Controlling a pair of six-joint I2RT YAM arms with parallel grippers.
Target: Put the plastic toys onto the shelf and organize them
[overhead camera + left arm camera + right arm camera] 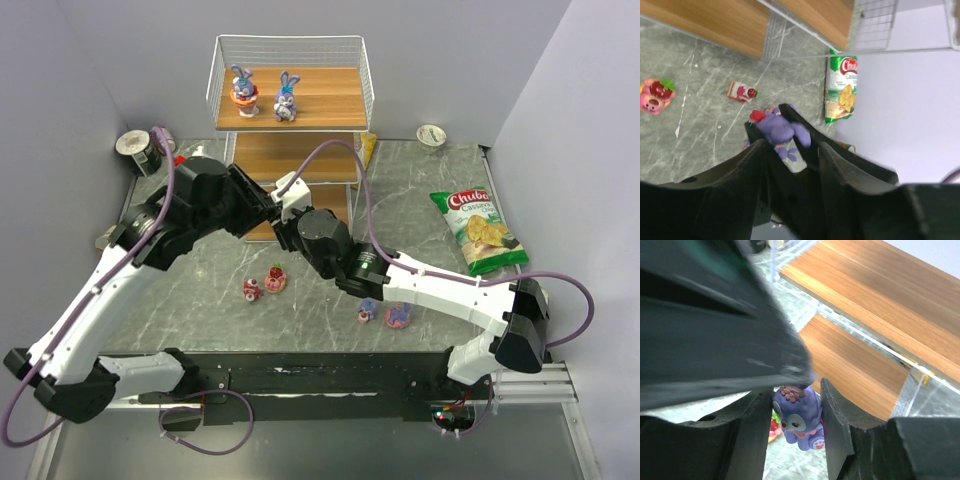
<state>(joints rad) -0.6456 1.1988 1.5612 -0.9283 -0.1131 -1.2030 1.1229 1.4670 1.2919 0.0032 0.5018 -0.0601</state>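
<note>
The right end effector [795,396] is clenched on a purple bunny [799,416], one finger pressed to each side of it. This is at the middle of the top view, just in front of the lower boards of the shelf [322,102]. The left end effector [791,144] meets it there, released, with jaws parted and the bunny just beyond their tips. Two more bunnies [243,92] [286,97] stand upright on the top board. Four small toys lie on the worktop [200,300] lower in the frame: two left of center [253,289] [276,278], two right [368,310] [398,317].
</note>
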